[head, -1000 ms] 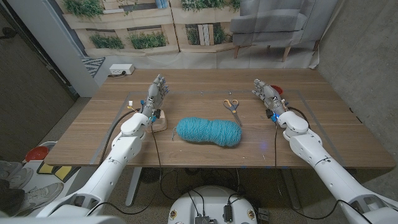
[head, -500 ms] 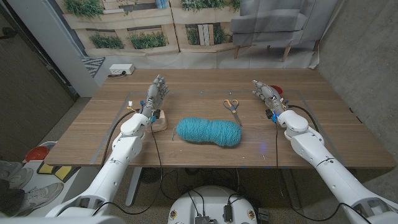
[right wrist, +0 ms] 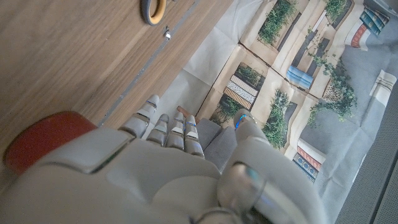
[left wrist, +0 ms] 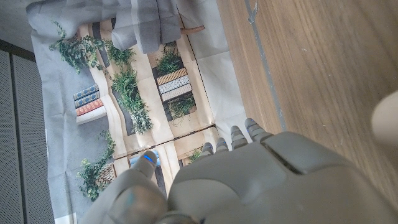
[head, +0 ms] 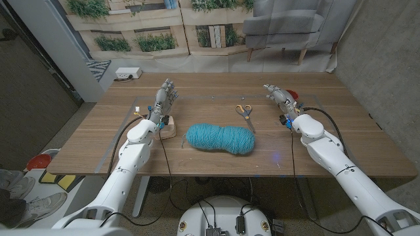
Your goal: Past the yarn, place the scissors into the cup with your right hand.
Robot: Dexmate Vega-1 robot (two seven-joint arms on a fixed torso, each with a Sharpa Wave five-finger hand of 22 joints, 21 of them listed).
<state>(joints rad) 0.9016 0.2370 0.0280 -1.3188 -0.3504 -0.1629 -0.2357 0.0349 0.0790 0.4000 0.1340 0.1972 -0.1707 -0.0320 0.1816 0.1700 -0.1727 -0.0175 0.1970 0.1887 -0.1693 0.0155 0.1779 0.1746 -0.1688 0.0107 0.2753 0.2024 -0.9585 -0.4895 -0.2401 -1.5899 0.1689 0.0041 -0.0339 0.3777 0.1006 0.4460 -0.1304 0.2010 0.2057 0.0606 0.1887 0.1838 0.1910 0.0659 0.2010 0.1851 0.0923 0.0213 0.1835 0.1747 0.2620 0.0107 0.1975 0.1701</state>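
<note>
Scissors (head: 245, 112): one pair, lying flat on the wooden table (head: 210, 160), just beyond the far right end of the yarn (head: 220, 138), apart from both hands. Handles yellow-orange, pointing away from the robot; blades point toward the yarn.

Near: one skein of teal yarn, lying crosswise at table centre.

Left hand (head: 164, 100): raised off the table to the left of the yarn, fingers straight and slightly spread, pointing away from the robot, holding nothing. Beneath its wrist, one small light wooden block (head: 169, 126).

Right hand (head: 281, 98): raised to the right of the scissors, fingers extended and apart, empty. Just behind it, one red cup (head: 292, 95), mostly hidden by the hand.

Far left corner: one white power strip (head: 128, 73). No legible writing anywhere.
</note>
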